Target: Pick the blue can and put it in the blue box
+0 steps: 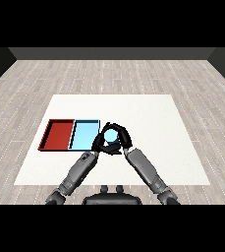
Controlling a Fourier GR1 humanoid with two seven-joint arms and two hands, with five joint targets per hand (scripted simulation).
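You have the blue can (111,135) just below the centre of the frame, its pale round top facing up at you, so its long axis stands roughly upright. The right hand (123,140) curls round it from the right side, fingers arching over the far edge of the can. The left hand (99,143) sits right against the can's left side, with its fingers bent toward it; whether it really holds the can or only rests beside it, you cannot tell from this view.

The relation your next move turns on: the light blue tray (83,136) lies directly left of the can, its right rim just beside the left hand. The red tray (56,134) is further left, touching the blue one. So the can needs to travel leftward in the frame, a short way, and the left hand stands between the can and the tray. Judge the can as held but not yet over the tray.
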